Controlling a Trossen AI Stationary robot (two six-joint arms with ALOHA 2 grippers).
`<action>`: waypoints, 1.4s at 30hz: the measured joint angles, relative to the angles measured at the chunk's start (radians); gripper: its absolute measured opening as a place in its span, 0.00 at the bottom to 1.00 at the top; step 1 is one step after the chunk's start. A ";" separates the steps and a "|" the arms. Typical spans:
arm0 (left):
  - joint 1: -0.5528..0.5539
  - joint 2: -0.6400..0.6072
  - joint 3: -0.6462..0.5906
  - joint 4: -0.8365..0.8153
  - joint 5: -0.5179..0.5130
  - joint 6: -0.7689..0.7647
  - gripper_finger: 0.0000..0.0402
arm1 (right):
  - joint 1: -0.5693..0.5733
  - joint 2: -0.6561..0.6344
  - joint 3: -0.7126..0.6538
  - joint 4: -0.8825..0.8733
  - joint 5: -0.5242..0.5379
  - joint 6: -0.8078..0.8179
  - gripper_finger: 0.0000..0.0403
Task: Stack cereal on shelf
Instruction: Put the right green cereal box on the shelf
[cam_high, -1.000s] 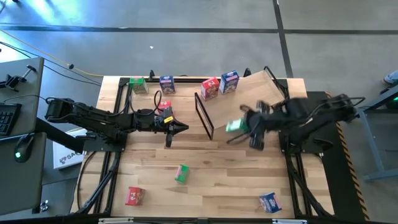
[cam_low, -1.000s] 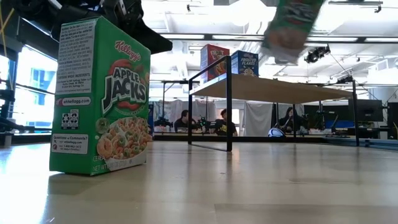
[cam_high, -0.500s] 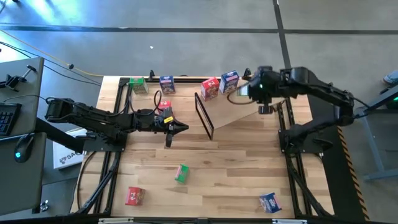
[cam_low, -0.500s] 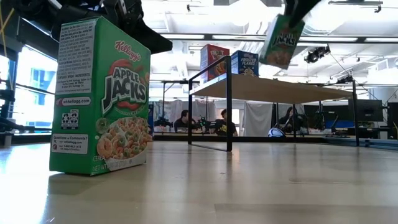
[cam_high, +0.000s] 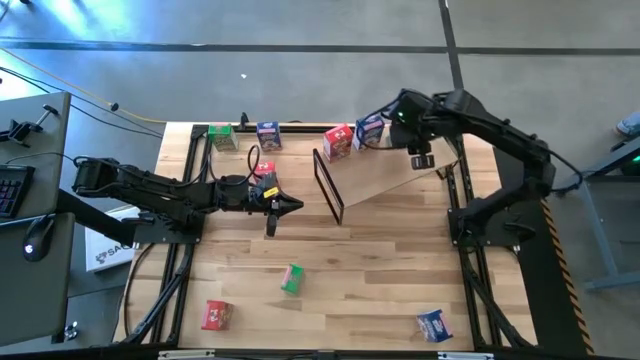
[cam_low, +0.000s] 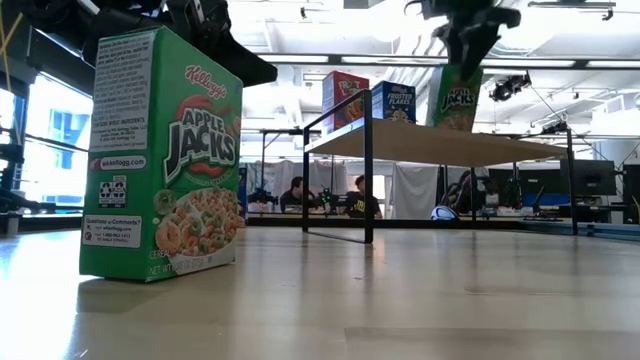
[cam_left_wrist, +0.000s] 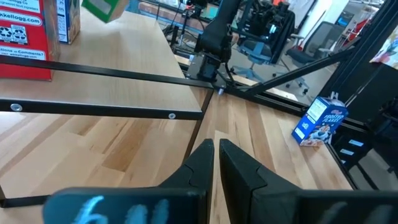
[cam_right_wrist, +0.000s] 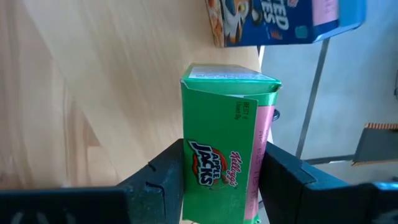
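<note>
Plainly the right gripper (cam_right_wrist: 221, 180) was clamped on a green box (cam_right_wrist: 227, 146), one finger pressed to each broad face, and it held that box over the shelf (cam_high: 385, 165), just beside the blue box (cam_high: 369, 130) already standing at the shelf's far edge. From the low view the green box (cam_low: 456, 97) hung upright with its long axis vertical, its base at or barely above the board (cam_low: 440, 142); I could not tell whether it touched. The red box (cam_high: 338, 141) stood on the shelf beyond the blue one, nearer the black frame end (cam_high: 328, 185).

The coming move, as I judged it, turned on that small gap straight beneath the gripper: the box was held between the fingers and needed only a short descent onto the shelf, kept clear of the blue box's side.

The left gripper (cam_high: 284, 207) waited over the table on the frame-end side of the shelf, fingers pressed together and empty. Other boxes lay on the table well apart from the shelf, among them a second green one (cam_high: 291, 279).
</note>
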 joint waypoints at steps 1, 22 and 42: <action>0.000 0.000 0.000 0.000 0.000 0.000 0.05 | -0.007 0.010 0.000 0.000 0.000 -0.004 0.37; 0.000 0.000 0.000 0.000 0.000 0.000 0.05 | -0.043 0.062 0.000 0.069 0.138 -0.012 0.58; 0.009 0.000 0.000 -0.001 0.048 0.012 0.05 | 0.039 -0.175 0.000 0.176 0.242 0.152 0.58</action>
